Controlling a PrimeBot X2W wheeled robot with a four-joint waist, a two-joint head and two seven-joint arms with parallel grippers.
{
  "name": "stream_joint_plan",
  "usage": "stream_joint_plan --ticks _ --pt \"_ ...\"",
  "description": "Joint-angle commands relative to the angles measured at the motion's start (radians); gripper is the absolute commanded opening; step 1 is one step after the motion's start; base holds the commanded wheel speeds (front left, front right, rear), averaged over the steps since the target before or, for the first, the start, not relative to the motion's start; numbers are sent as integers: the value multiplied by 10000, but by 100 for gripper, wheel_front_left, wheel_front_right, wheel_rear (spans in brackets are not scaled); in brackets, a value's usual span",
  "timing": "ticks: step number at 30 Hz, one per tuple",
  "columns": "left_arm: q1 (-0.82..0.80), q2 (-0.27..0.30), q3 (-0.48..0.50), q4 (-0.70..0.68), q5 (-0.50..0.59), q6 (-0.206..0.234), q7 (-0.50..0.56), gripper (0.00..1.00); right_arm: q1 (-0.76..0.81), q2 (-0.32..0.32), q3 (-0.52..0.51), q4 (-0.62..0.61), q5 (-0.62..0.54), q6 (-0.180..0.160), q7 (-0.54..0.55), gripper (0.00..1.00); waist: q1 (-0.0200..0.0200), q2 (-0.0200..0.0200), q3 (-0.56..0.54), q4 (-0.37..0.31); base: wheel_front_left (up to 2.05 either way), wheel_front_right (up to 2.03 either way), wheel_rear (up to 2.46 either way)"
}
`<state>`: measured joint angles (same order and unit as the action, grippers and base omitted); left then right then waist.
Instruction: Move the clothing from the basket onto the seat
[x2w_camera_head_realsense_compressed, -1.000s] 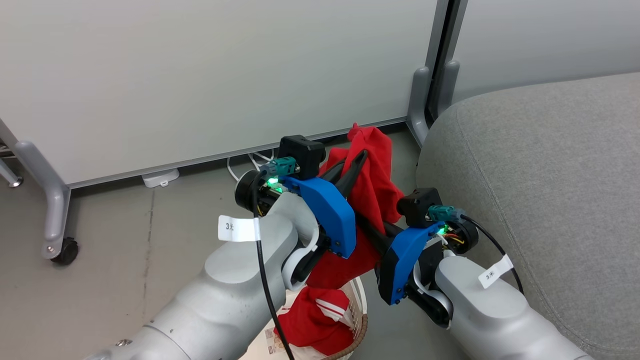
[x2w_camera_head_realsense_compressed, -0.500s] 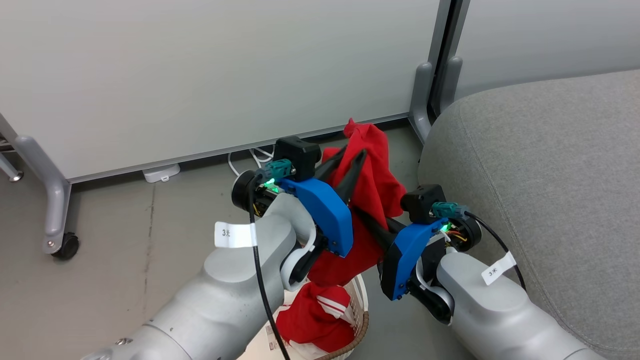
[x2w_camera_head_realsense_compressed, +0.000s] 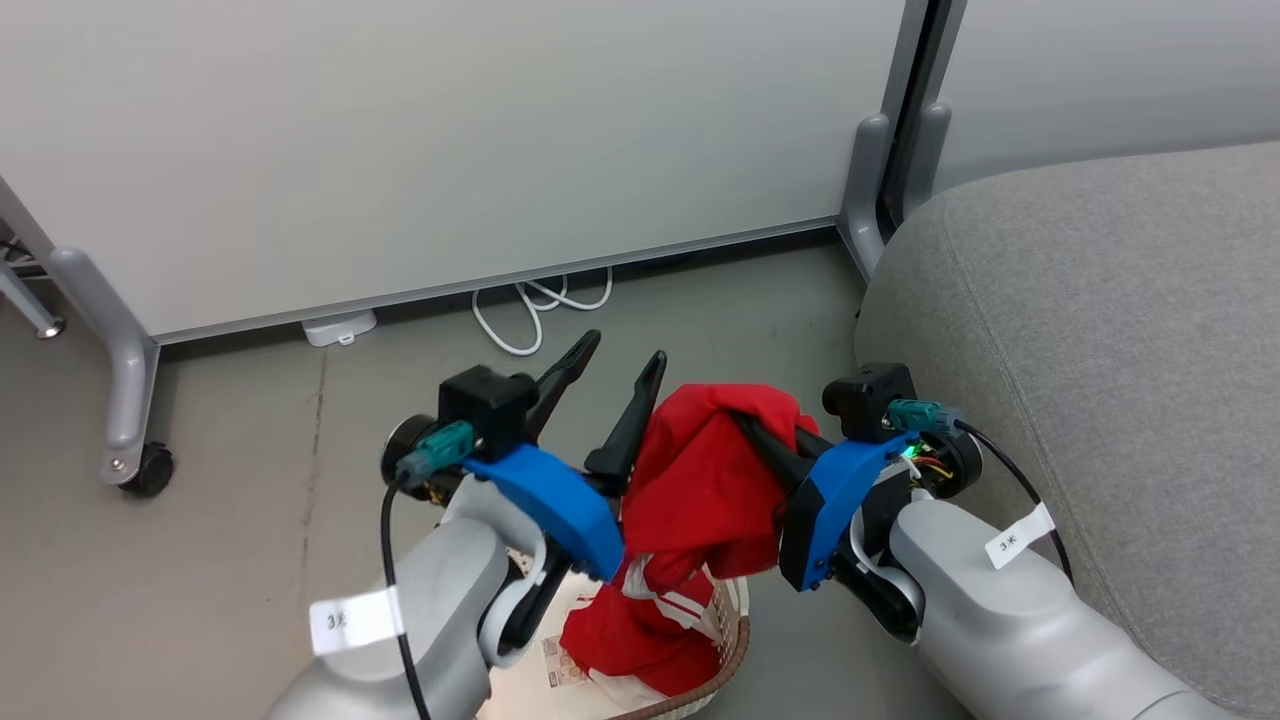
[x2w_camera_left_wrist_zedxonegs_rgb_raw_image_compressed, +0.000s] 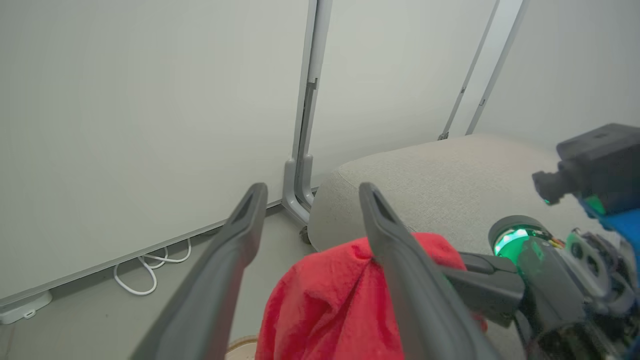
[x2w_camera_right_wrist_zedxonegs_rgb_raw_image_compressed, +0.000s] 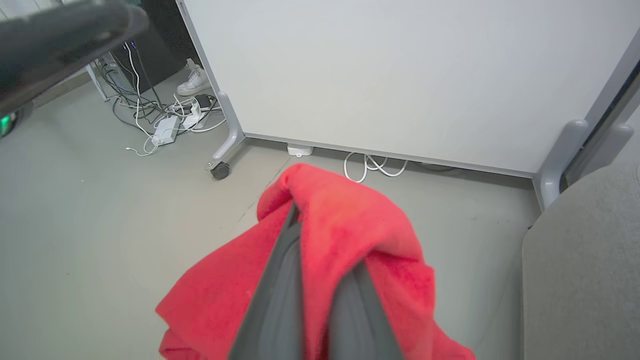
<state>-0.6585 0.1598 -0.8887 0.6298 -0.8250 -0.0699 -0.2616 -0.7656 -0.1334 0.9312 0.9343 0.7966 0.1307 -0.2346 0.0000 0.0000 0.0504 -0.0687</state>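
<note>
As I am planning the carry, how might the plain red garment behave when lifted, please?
Probably floppy: the plain red garment drapes over the right end effector. Likely light: one pinch holds it. Its folds might drag the striped garment.

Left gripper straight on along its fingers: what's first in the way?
Likely the white partition, near its grey post. The left gripper is open, nothing between its jaws; path looks free till then, depth unclear.
</note>
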Motion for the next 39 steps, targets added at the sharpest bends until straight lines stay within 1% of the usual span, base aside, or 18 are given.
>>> stream_joint_plan --ticks 1,6,9,13,20,26,31,39 --pt "517 181 538 -428 457 61 -46 100 -126 -60 35 24 81 1 -74 0 0 0 14 32 0 0 0" --pt "2014 382 2034 -1693 1682 -119 -46 100 -151 -96 113 13 143 1 -145 0 0 0 27 48 0 0 0" --pt "2759 481 2740 -2122 2272 -275 -49 100 -152 -108 137 -4 189 1 -175 0 0 0 25 49 0 0 0" --pt "3590 465 3536 -2518 2913 -407 -49 100 -122 -129 137 15 222 1 -219 0 0 0 12 58 0 0 0" --pt "4772 172 4887 -2986 3726 -521 -50 100 19 -141 138 46 291 1 -266 0 0 0 -44 78 0 0 0" --pt "5227 -29 5392 -3073 4145 -596 -50 100 40 -167 128 63 334 1 -282 0 0 0 -72 106 0 0 0" --pt "5280 -168 5521 -3064 4327 -615 -49 100 20 -194 156 109 281 1 -293 0 0 0 -65 77 0 0 0" --pt "5079 -57 5085 -3055 4210 -611 -49 100 4 -171 148 97 259 1 -306 0 0 0 -17 -286 0 0 0"
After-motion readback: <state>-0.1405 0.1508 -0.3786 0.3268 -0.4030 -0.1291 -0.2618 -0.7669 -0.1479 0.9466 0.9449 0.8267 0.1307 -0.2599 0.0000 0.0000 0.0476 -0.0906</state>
